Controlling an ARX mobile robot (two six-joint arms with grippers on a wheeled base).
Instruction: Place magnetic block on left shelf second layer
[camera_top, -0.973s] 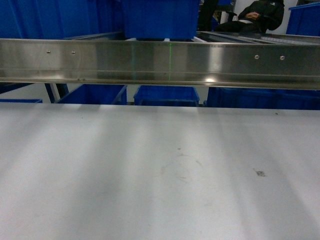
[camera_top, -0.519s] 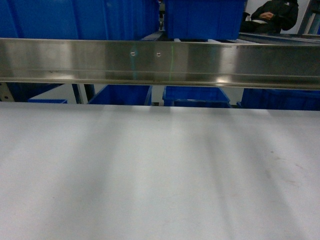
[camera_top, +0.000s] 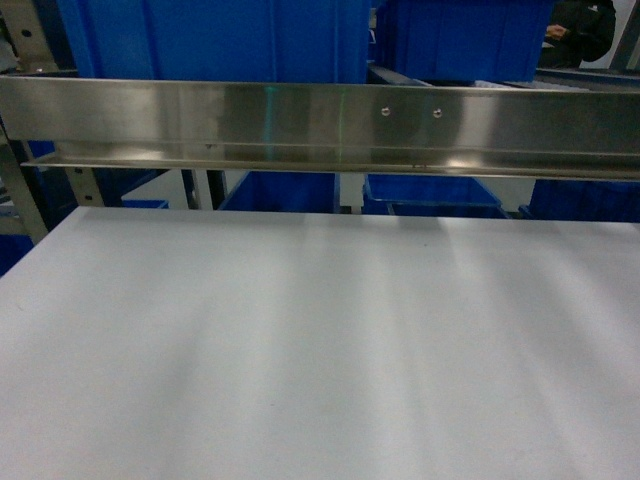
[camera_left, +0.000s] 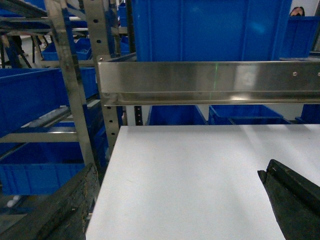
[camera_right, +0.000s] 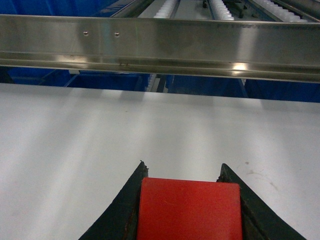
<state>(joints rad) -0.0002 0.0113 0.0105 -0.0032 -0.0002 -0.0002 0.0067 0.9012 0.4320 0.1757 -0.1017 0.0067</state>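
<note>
The right tool grips a red block between its two dark fingers, above the white surface; the block's lower part is cut off by the picture's edge. Ahead of it runs the steel shelf rail. The left tool stands wide apart, holding nothing, its fingers only partly visible. Beyond it, a large blue tub sits on the shelf.

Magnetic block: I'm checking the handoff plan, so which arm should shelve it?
Right. The right pincer is shut on the red magnetic block, facing the steel rail. The left pincer is open and empty beside the rack upright.
</note>
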